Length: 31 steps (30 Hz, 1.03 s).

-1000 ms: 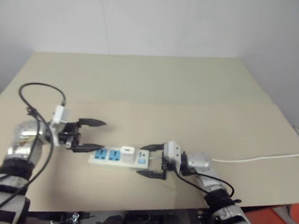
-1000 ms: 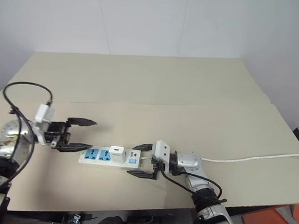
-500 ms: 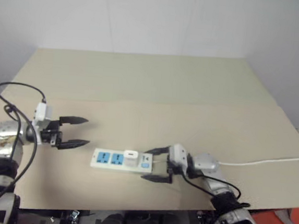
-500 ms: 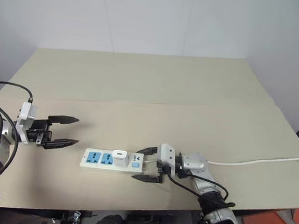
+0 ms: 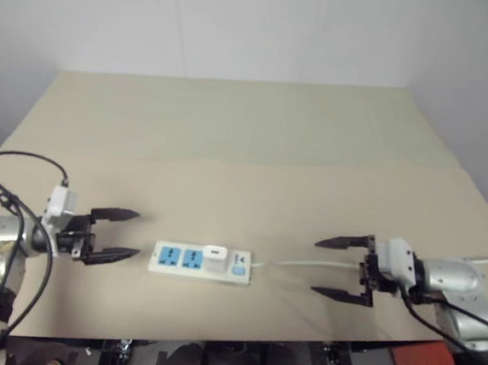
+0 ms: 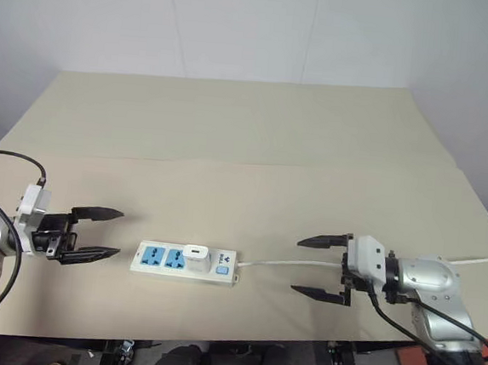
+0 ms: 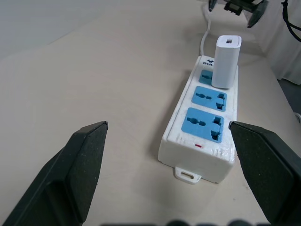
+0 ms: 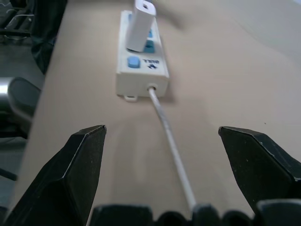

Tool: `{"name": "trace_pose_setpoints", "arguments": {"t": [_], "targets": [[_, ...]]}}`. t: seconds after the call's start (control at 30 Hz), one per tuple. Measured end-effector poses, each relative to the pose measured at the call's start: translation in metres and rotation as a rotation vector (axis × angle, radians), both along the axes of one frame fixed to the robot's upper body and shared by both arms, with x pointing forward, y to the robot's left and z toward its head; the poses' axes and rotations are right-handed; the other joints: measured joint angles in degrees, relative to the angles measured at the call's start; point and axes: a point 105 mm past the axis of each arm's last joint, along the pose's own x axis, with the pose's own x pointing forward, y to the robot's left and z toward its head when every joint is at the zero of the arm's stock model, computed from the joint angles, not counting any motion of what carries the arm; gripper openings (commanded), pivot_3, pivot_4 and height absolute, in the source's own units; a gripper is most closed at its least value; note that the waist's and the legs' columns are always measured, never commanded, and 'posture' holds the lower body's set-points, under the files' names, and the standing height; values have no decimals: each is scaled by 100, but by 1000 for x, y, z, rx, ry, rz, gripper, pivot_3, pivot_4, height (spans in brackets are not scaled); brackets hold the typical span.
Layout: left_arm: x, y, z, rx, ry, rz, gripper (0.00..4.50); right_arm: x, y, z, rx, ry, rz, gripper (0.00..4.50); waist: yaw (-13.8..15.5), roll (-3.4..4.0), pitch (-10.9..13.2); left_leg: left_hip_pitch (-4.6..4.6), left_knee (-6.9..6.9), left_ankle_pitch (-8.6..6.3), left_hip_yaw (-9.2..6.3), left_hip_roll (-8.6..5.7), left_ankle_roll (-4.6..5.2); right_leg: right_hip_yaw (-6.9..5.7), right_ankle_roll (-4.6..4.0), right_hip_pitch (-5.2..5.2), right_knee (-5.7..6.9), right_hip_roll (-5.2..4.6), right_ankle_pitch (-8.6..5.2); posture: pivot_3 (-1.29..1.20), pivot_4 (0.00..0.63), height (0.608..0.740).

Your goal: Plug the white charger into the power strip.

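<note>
Tech A: Since a second ago, right gripper has drawn back from the strip's cord end, fingers spread, holding nothing.

Tech B: Left gripper likewise spread, clear. White charger stands upright in power strip, third socket, beside the switch; table beyond.

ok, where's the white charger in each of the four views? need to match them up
Left eye view: white charger low centre, upright in the power strip, third socket from the robot's left.
Right eye view: low, left of centre, same socket.
Left wrist view: upper right, on the strip's far socket.
Right wrist view: top centre, partly cropped.
Shared landmark: the strip's blue switch, beside the charger at the cord end.
</note>
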Motion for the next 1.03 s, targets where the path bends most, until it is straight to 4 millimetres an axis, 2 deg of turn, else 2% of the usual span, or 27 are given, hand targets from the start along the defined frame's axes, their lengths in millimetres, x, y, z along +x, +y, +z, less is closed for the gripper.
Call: {"name": "trace_pose_setpoints", "arguments": {"t": [0.33,0.63,0.87,1.03], "targets": [[4,-4,1,8,18,-5,4500,-5,4,-4,18,44,-72,4479,12,-4,6,-1,4,0,0,-1,0,-1,0,1,0,-1,0,0,150,740],[20,-15,8,28,22,-54,4500,-8,12,-7,59,31,-149,4479,11,-7,8,0,6,0,-1,-3,0,-5,-1,3,3,1,1,0,150,740],[36,-23,15,69,37,-83,4500,-16,23,-15,108,28,-211,4479,10,-10,10,-1,11,0,0,-10,0,-7,0,5,6,2,1,0,150,740],[36,-23,12,110,74,-100,4500,-27,30,-20,131,84,-206,4479,-30,-14,12,0,13,0,2,-9,0,-6,0,4,10,8,0,0,150,740]]}}
